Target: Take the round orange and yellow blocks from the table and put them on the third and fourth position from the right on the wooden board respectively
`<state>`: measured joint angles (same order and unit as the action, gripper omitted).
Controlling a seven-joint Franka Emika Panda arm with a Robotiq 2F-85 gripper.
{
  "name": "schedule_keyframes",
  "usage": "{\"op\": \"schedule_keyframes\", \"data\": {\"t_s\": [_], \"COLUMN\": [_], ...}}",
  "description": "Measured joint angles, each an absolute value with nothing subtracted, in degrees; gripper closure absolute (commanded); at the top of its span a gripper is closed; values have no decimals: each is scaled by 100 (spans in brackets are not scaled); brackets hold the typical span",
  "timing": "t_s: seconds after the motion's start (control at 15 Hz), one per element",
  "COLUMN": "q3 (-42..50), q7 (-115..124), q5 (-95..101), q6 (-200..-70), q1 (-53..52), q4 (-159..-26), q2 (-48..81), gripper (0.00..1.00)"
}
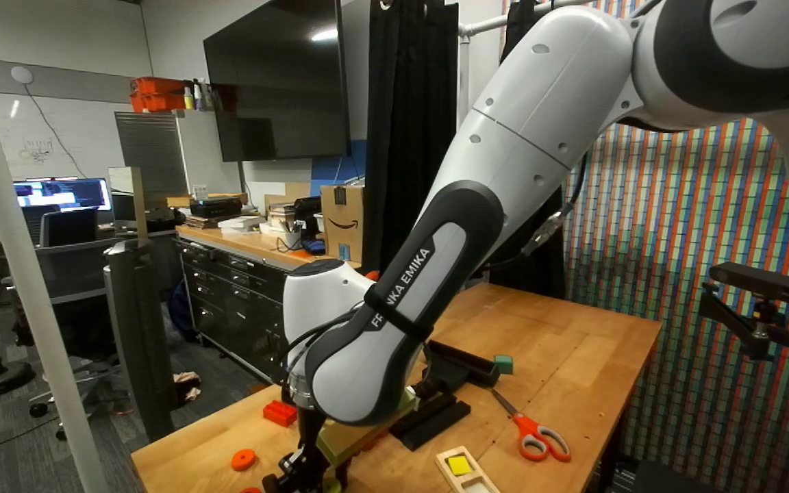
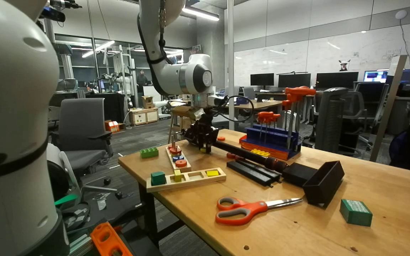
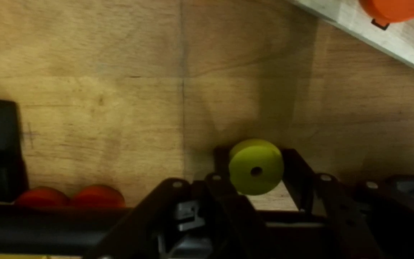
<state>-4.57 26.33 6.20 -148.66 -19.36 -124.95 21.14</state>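
Between the two fingers (image 3: 298,178), one round, single-holed yellow block (image 3: 256,162) is gripped

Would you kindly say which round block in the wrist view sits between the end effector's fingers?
The yellow round block, gripped by the end effector; the other round pieces there, orange or red, lie outside its grip.

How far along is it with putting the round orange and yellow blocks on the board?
Perhaps done: an orange block sits on the light board, though an orange disc also lies loose on the tabletop, so I can't be sure.
In hand: the yellow block, squeezed in the gripper.
Left: placing the yellow block; bare tabletop shows between it and that board.
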Motion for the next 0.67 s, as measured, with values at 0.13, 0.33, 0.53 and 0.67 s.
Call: {"op": "schedule_keyframes", "data": {"t_s": [0.13, 0.33, 0.53, 0.67], "q3": [-462, -469, -469, -478], "q7": [2634, 2660, 2789, 2925], "q5": [620, 620, 620, 620], "q6": [-14802, -14635, -14369, -14158], "q1": [-1944, -1955, -1986, -2025], "q4": [-12418, -12311, -12252, -12220], "q2": [2113, 2107, 2068, 2031], "gripper": [83, 82, 83, 82]}}
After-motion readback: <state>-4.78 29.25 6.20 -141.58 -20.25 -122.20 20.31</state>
